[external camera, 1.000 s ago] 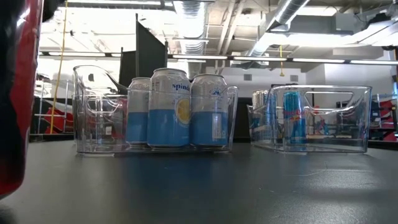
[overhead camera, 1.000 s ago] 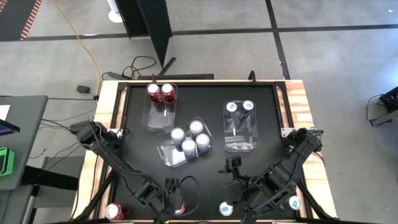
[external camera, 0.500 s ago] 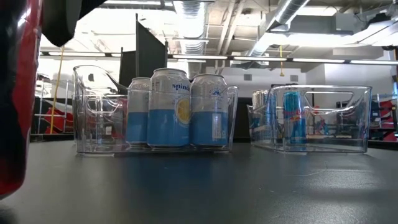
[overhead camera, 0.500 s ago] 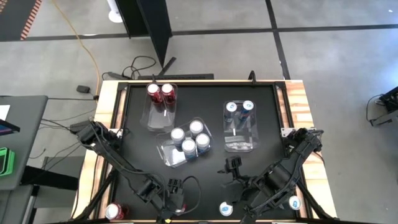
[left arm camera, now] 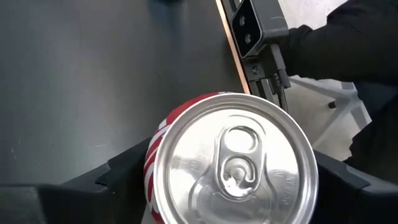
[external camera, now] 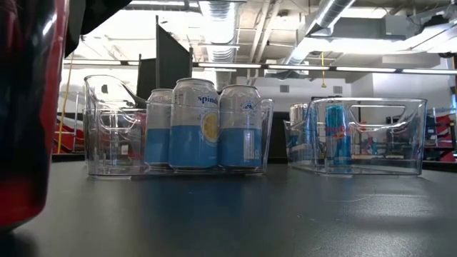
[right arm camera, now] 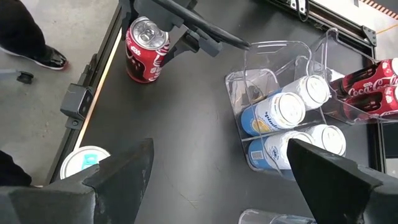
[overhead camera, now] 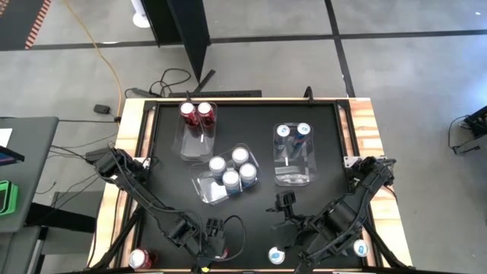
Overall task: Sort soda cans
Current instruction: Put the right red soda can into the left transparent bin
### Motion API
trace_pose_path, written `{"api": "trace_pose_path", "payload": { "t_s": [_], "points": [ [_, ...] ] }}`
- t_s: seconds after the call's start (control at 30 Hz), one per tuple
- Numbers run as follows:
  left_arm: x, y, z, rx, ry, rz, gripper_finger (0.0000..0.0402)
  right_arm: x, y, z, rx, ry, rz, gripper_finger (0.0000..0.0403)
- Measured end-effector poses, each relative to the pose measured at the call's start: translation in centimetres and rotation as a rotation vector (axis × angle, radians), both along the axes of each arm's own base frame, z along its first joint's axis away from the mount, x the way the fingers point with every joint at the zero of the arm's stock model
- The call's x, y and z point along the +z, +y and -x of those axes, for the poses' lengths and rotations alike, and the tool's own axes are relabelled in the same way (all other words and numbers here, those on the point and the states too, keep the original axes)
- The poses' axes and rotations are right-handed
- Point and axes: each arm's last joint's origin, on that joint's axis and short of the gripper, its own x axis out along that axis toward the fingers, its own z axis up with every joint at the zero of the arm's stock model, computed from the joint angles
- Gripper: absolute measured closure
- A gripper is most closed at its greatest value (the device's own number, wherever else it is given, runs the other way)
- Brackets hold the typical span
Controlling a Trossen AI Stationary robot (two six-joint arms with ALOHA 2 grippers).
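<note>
Black tabletop (overhead camera: 304, 129) — wood-edged — on grey concrete floor (overhead camera: 411, 68).

A red can (left arm camera: 233, 165) stands upright on the black counter (left arm camera: 93, 74), seen from straight above — its silver top and pull tab fill the middle of the view. The left tool (left arm camera: 233, 186) sits around it, one dark finger (left arm camera: 118, 180) at each side of the can. Past the can, at the counter's wooden edge, a dark camera unit (left arm camera: 258, 25) sits — beyond it, pale floor.
</note>
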Motion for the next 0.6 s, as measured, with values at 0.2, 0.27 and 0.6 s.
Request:
{"api": "trace_pose_path", "payload": {
  "t_s": [0.2, 0.27, 0.6],
  "points": [
    [0.0, 0.01, 0.0, -0.004, -0.001, -0.004, 0.0098, 0.0, 0.0, 0.0, -0.001, 0.0, -0.001, 0.0015],
    [-0.01, 0.01, 0.01, -0.004, -0.001, -0.005, 0.0098, 0.0, 0.0, 0.0, -0.001, 0.0, -0.001, 0.0015],
    [0.02, 0.21, 0.11, 0.011, 0.002, -0.031, 0.0098, 0.0, 0.0, 0.0, -0.001, 0.0, -0.001, 0.0015]
  ]
}}
